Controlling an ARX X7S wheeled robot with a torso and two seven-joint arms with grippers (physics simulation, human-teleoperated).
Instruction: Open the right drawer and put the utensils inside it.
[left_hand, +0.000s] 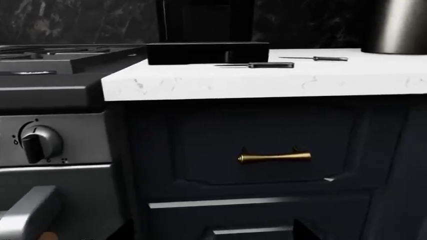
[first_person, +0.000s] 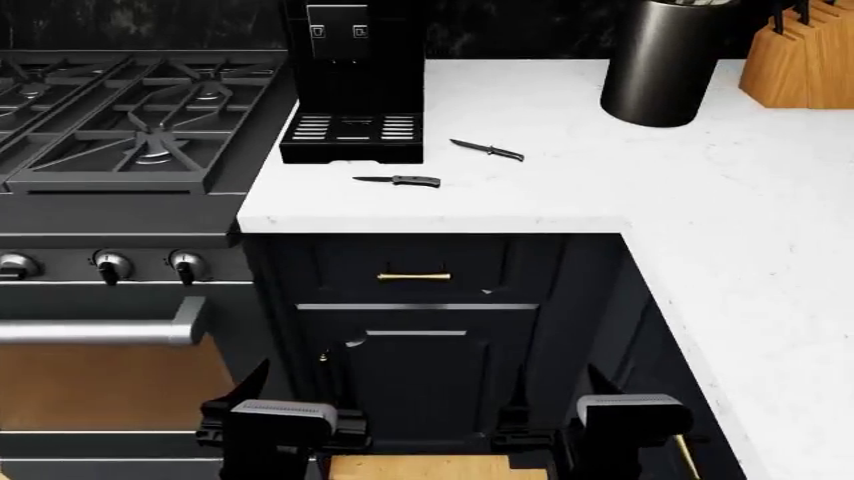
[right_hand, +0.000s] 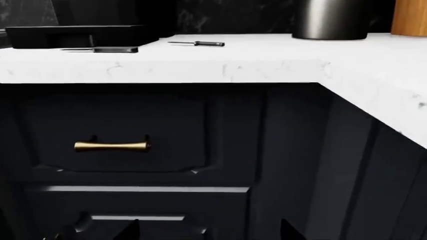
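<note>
Both grippers sit at the bottom edge of the head view, low in front of the cabinet: left gripper (first_person: 283, 400) at 7 o'clock, right gripper (first_person: 587, 405) at 5 o'clock. Jaws spread wide on each, nothing held. In the wrist views only dark finger tips show at the frame edge.

Counter (first_person: 694, 190): white marble, L-shaped, runs from centre out to 3 o'clock and down the right side.

Stove (first_person: 134, 120): at 10 o'clock, dark grates, three knobs on the front panel, oven door with long silver handle (first_person: 100, 330) at 8 o'clock.

Drawer (first_person: 414, 268): dark navy front just under the counter edge, dead centre of the head view, fully closed. Brass handle (first_person: 412, 276) is mid-front, horizontal, also clear in both wrist views (left_hand: 274, 158) (right_hand: 111, 146). Neither gripper touches it; both are well below.

Coffee machine (first_person: 354, 80): black, at 12 o'clock, drip tray facing the camera.

Canister (first_person: 663, 60): dark metal cylinder at 1 o'clock, upright. Knife block (first_person: 801, 60): wooden, at 2 o'clock, just beside the canister.

Knives, both lying flat on the counter, apart from each other:
- grey-handled knife (first_person: 400, 180), just in front of the drip tray, blade pointing to 9 o'clock.
- black knife (first_person: 487, 150), at 2 o'clock from the first, angled, tip toward 10 o'clock.
</note>
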